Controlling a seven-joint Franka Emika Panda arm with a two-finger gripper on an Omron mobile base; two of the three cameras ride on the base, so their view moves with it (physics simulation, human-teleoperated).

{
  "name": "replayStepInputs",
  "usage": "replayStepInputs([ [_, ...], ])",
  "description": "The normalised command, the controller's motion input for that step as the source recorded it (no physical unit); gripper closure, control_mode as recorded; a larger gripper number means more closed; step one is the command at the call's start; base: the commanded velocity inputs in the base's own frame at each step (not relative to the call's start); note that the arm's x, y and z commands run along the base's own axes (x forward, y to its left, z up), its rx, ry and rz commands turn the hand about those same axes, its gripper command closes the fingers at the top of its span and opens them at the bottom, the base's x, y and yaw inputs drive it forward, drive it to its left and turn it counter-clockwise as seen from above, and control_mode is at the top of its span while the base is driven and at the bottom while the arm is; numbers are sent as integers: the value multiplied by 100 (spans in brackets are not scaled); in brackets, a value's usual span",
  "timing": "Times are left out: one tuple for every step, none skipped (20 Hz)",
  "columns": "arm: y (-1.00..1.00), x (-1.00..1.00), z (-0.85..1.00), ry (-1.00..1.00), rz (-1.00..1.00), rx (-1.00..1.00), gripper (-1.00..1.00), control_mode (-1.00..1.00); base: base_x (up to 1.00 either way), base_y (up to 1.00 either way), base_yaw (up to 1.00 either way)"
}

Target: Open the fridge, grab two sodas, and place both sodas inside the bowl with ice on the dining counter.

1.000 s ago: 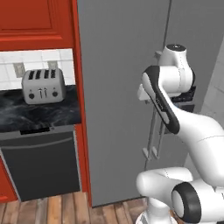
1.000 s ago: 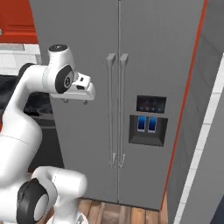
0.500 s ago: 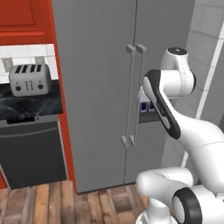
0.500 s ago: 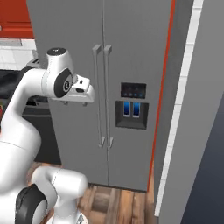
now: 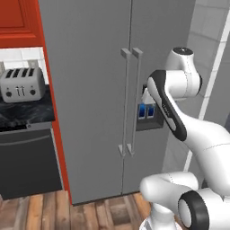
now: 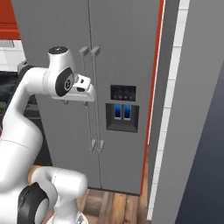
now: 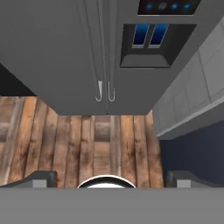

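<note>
Your base has rolled over, so the fridge (image 5: 112, 90) now sits right in front. Its doors are shut and no soda is out. Your pincer (image 7: 111, 177) is spread wide, holding nothing. Everything is left to do.

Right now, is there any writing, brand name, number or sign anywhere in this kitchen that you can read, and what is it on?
No readable text anywhere.
fridge: plain grey doors, no brand or label.
dispenser panel: a few small coloured dots, too small to read as signs; two blue lit strips below carry no writing.
toaster: small dark marks on its front, too blurred to read.
</note>
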Motion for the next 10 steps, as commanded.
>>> replayStepInputs([
  [0,0,0,0,0,0,-100,100,64,0,0],
  [0,0,0,0,0,0,-100,100,64,0,0],
  [0,0,0,0,0,0,-100,100,63,0,0],
  [0,0,0,0,0,0,-100,100,68,0,0],
  [0,0,0,0,0,0,-100,100,63,0,0],
  [0,0,0,0,0,0,-100,100,53,-3,0],
  [0,0,0,0,0,0,-100,100,25,-19,0],
  [0,0,0,0,0,0,-100,100,11,-24,0],
  [0,0,0,0,0,0,-100,100,0,-20,1],
  [0,0,0,0,0,0,-100,100,2,-15,0],
])
